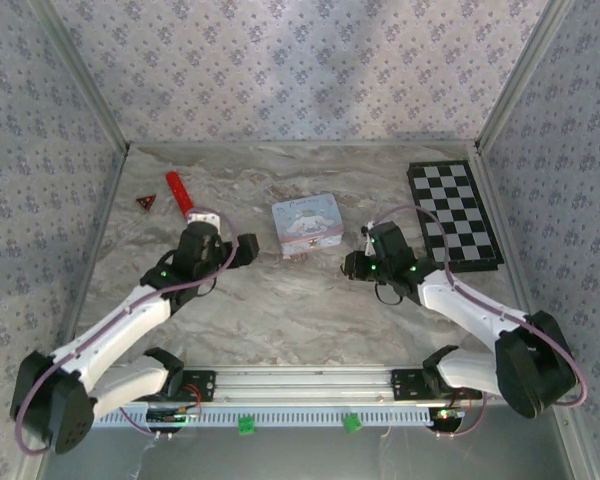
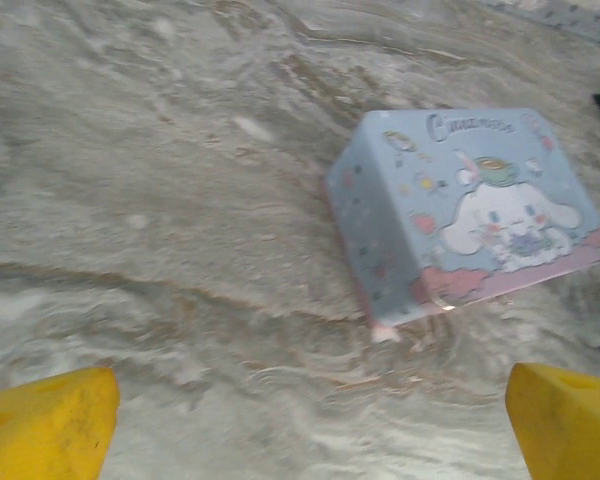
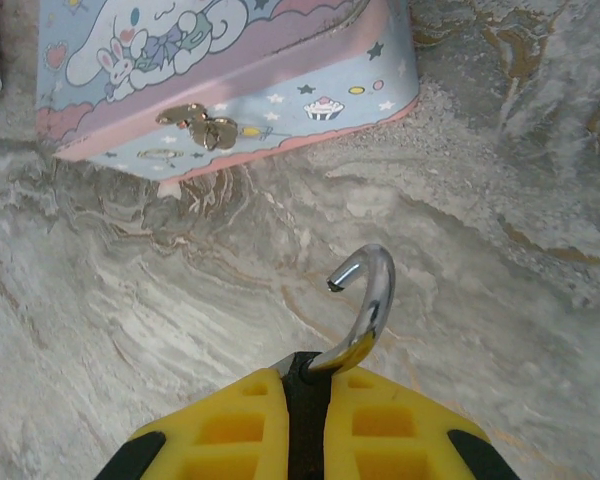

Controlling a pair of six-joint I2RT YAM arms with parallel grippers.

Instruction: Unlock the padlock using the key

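Seen from above, the left hand (image 1: 248, 250) and the right hand (image 1: 352, 264) face each other across the marbled surface (image 1: 280, 310), one on each side of the cartoon tin (image 1: 307, 225). That placing would suit two-handed work. A red cylinder (image 1: 177, 192) and a chessboard (image 1: 452, 215) lie off to the sides.

On the left wrist, the left hand (image 2: 305, 440) is spread wide, with nothing between its yellow fingertips (image 2: 45, 425). The tin (image 2: 470, 210) lies ahead of it.

On the right wrist, the right hand (image 3: 305, 390) is clamped tight on the padlock (image 3: 375, 305). It pinches the body so that the shackle sticks out forward. The shackle's hooked end hangs free, so the lock looks already open. The pads hide whether the key sits in the pinched body.
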